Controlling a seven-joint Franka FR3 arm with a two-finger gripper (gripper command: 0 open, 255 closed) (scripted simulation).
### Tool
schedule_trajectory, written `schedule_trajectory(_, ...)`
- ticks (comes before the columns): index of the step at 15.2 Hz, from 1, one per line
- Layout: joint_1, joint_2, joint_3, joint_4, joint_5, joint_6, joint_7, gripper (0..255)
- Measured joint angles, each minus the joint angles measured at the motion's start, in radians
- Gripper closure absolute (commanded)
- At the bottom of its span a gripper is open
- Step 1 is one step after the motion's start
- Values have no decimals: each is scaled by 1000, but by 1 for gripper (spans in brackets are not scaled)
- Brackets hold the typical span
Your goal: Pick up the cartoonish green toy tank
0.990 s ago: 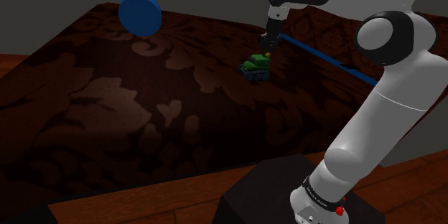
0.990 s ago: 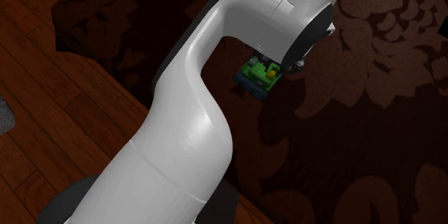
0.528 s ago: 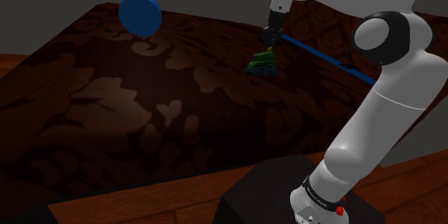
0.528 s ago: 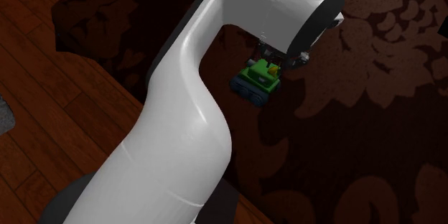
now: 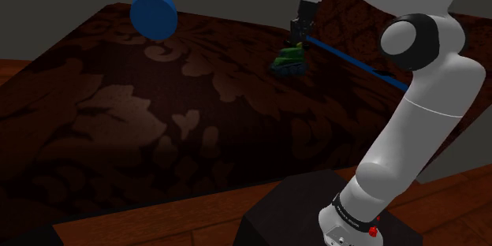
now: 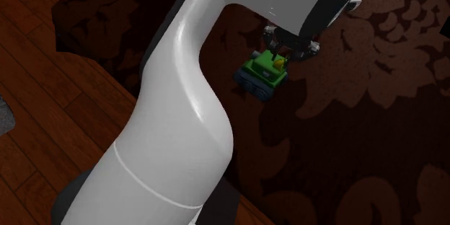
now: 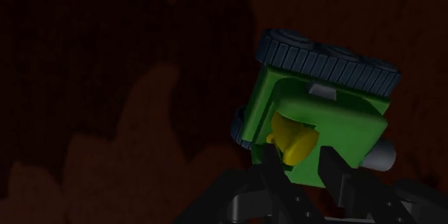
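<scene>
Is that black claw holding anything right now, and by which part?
Yes: the gripper clasps the green toy tank by its top, either side of the yellow piece; the tank hangs tilted.

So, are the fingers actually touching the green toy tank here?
Touching. The wrist view shows both black fingers pressed against the tank, one on each side of its yellow piece, with no gap.
</scene>
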Motion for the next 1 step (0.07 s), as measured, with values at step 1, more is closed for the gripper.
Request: schedule_trajectory(1, 0, 2, 0, 10, 0, -8, -1, 255)
